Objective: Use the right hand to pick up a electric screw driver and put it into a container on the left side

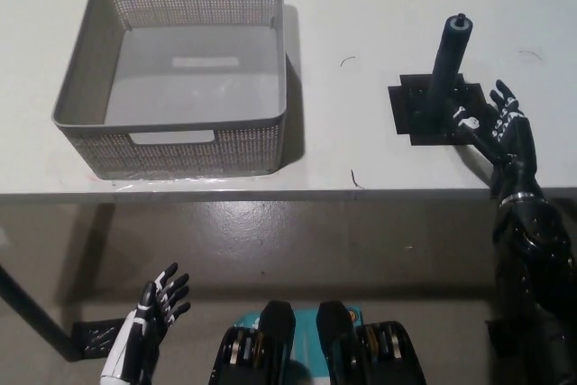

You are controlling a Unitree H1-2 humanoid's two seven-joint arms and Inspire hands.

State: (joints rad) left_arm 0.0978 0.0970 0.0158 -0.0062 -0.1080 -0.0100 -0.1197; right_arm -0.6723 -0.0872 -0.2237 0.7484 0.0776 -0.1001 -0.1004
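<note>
On the right side of the desk (361, 6), the electric screw driver (448, 62) stands upright on its black base plate (424, 114), long axis running up toward the camera with only a slight lean, tip at the top. Just beside it, to its right and a little nearer the desk's front edge, sits the right hand (501, 128), black, fingers spread apart and holding nothing. The hand is level with the lower part of the tool's body, over the plate's right edge; from above I can't tell whether any finger touches the handle, but nothing is wrapped around it.

So here's what the move turns on: the tool lies to the left of the hand and a touch further back, and it's vertical. My read is that the hand has to slide sideways toward the robot's left, with the palm facing the shaft, and curl round the barrel from the side rather than coming down on top.

Over to the left, well apart from all this, the grey perforated container (263, 137) waits with nothing visible inside. Once gripped, the tool faces a long carry across the desk, and the container's near right wall is the thing to clear.

The left hand (153, 313), white, hangs low below the desk's front edge at lower left, fingers apart, out of play. The right is by far the nearer.
</note>
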